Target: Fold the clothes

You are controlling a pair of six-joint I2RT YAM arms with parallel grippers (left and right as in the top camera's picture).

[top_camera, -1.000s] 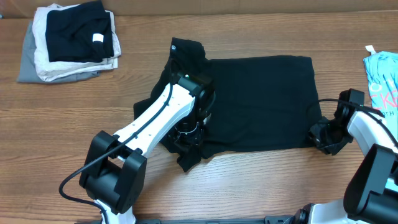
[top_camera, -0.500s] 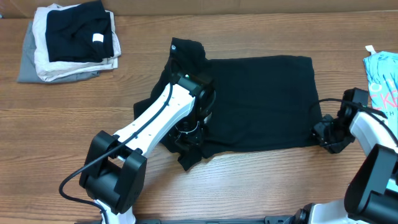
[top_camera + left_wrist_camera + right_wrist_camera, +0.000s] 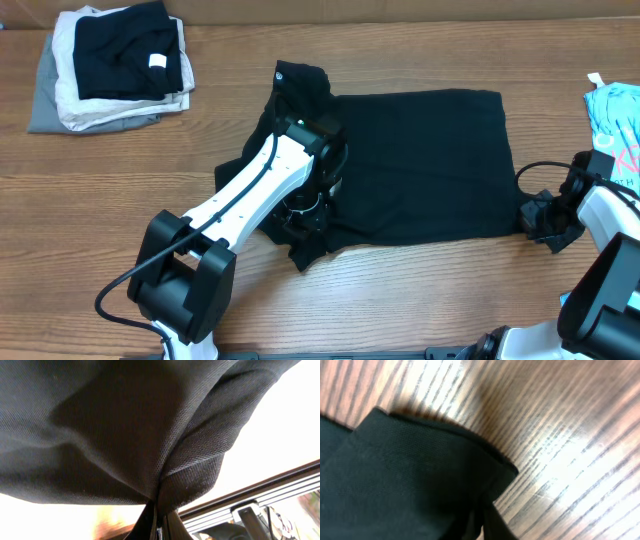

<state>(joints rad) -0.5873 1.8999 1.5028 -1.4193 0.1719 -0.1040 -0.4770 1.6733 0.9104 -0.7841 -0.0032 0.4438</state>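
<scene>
The clothes (image 3: 420,160) lie spread flat at the centre of the table (image 3: 110,190). The left gripper (image 3: 303,218) is closed on a bunched pinch of the near-left edge, and the fabric hangs in front of its camera. The right gripper (image 3: 545,214) is closed on the near-right corner, at the garment's right margin. Holding both near ends presumably lets the arms lift that edge and carry it over for a fold.

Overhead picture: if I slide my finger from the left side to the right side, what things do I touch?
stack of folded clothes → big black garment → right tool → light blue shirt
</scene>
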